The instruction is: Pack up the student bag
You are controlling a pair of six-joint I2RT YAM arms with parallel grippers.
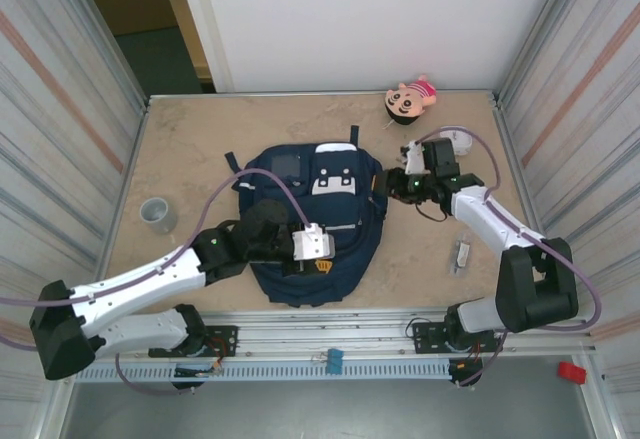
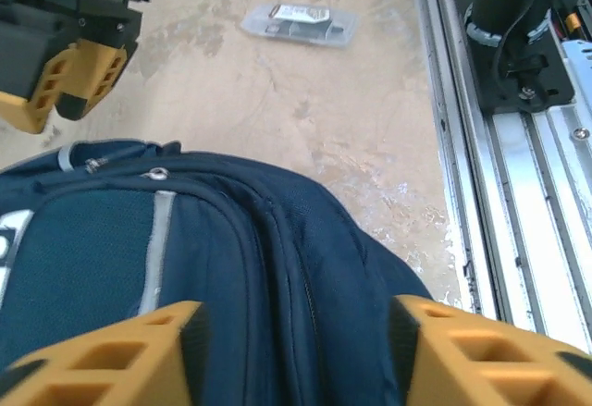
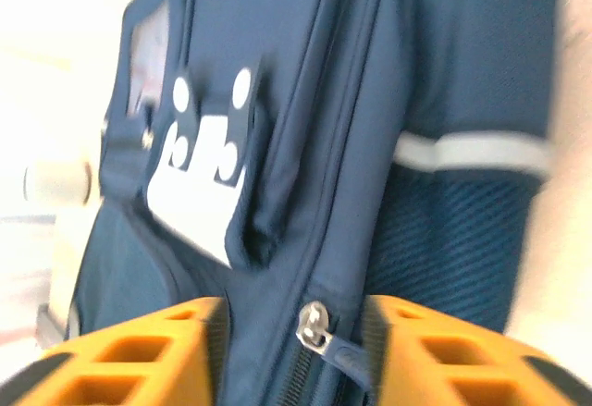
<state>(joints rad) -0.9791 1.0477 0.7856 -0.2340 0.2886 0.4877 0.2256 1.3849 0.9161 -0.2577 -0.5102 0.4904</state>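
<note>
On the right wrist camera I see the student bag (image 3: 444, 55) close up and blurred, its navy fabric across most of the frame. My right claw (image 3: 296, 332) sits low in the picture. Its two orange fingers (image 3: 139, 350) stand apart, and a silver zipper pull (image 3: 314, 323) lies in the gap, touching neither. A white patch (image 3: 199, 193) lies left of the zip line. A white stripe (image 3: 472, 152) crosses above the mesh side panel (image 3: 444, 249) at right.

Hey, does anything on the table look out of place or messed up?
Nothing looks spilled or damaged. The student bag lies flat mid-table with its zips apparently closed, while the doll, the grey cup and the clear case lie scattered around it, not yet packed.
</note>
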